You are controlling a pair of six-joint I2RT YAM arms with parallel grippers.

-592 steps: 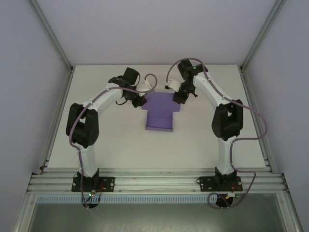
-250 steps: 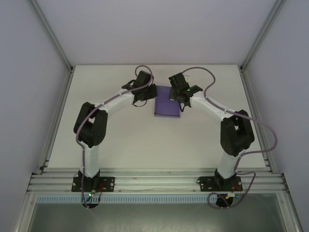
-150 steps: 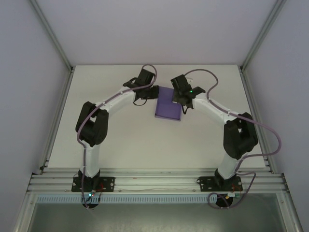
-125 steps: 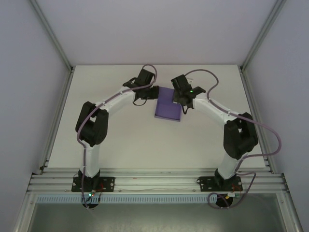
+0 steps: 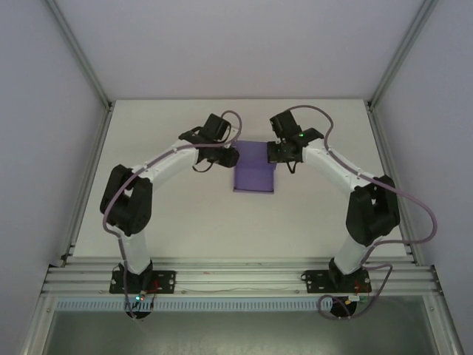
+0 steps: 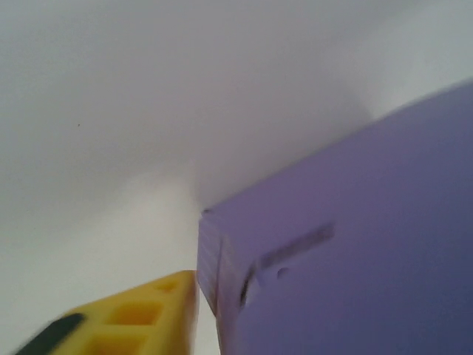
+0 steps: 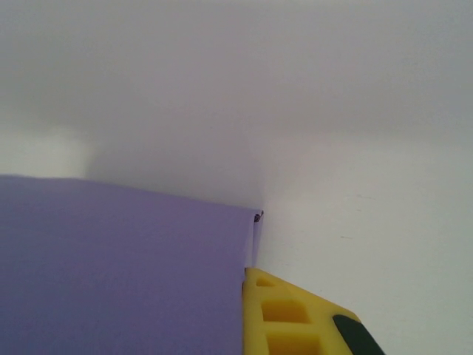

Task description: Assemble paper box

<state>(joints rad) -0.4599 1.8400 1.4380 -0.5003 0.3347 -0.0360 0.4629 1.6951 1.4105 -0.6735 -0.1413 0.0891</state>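
Observation:
The purple paper box (image 5: 255, 171) stands open as a shallow tray with its lid raised at the middle back of the table. My left gripper (image 5: 230, 157) is at its far left edge and my right gripper (image 5: 276, 152) at its far right edge. In the left wrist view one yellow finger (image 6: 126, 322) presses against the box's side wall (image 6: 211, 266). In the right wrist view one yellow finger (image 7: 295, 318) sits tight against the box's right edge (image 7: 251, 244). The purple card hides the second finger of each gripper. The right gripper seems closed on the box's edge; the left is opening.
The white table (image 5: 185, 214) is ringed by pale enclosure walls and aluminium posts (image 5: 77, 59). An aluminium rail (image 5: 236, 275) runs along the near edge by the arm bases. Cables loop off both arms.
The box has turned from a slight tilt to square with the table and sits a little nearer. The left elbow has swung outward to the left. Both grippers stayed at the far corners.

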